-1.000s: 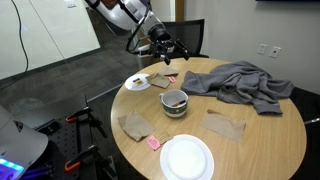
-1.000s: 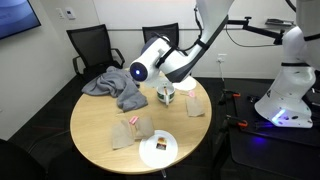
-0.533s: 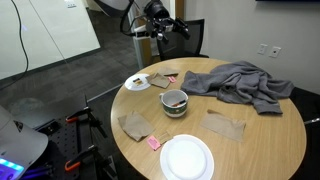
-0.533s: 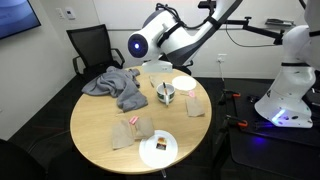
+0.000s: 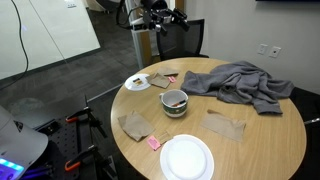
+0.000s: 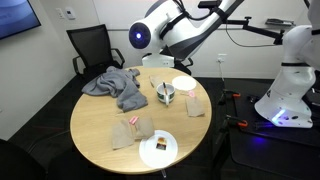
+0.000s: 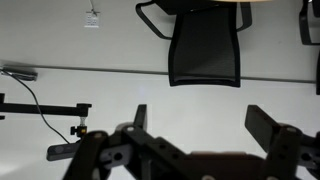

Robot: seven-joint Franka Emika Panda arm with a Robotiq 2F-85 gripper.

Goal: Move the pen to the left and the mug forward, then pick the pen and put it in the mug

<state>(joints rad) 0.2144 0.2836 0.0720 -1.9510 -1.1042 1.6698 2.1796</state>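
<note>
The table top looks like pale wood laminate, smooth with a soft sheen. The cloth towards its far edge is grey fabric, matt and rumpled. The plate at the near edge is white, smooth and glossy, like glazed ceramic. The mug is off-white with a darker, duller lower band. The brown sheets look like creased matt paper. The arm has a glossy white plastic shell. The gripper is dark and matt. The chair back is black and matt.
</note>
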